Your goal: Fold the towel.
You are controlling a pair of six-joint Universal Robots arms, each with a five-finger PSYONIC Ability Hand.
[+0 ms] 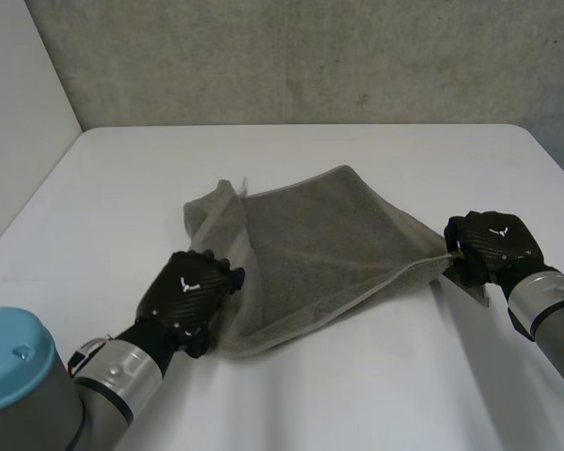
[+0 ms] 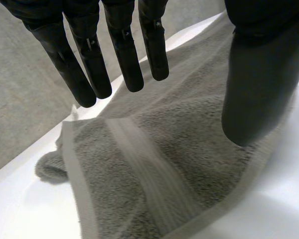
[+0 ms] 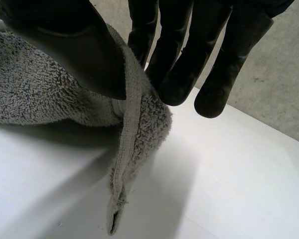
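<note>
A grey towel [image 1: 320, 254] lies rumpled and partly doubled over in the middle of the white table [image 1: 291, 150]. My left hand [image 1: 190, 289] hovers at the towel's near left edge. Seen from its wrist, the left hand [image 2: 124, 55] has straight fingers and the thumb spread apart, with the towel [image 2: 154, 164] lying free below it. My right hand [image 1: 493, 242] is at the towel's right corner. In the right wrist view the thumb and fingers of this hand [image 3: 74, 50] pinch the towel [image 3: 40, 94] by its hemmed edge, and the corner hangs down just above the table.
A grey concrete wall [image 1: 310, 56] stands behind the table. The table's left edge [image 1: 28, 202] runs diagonally past my left arm. Bare white tabletop surrounds the towel on every side.
</note>
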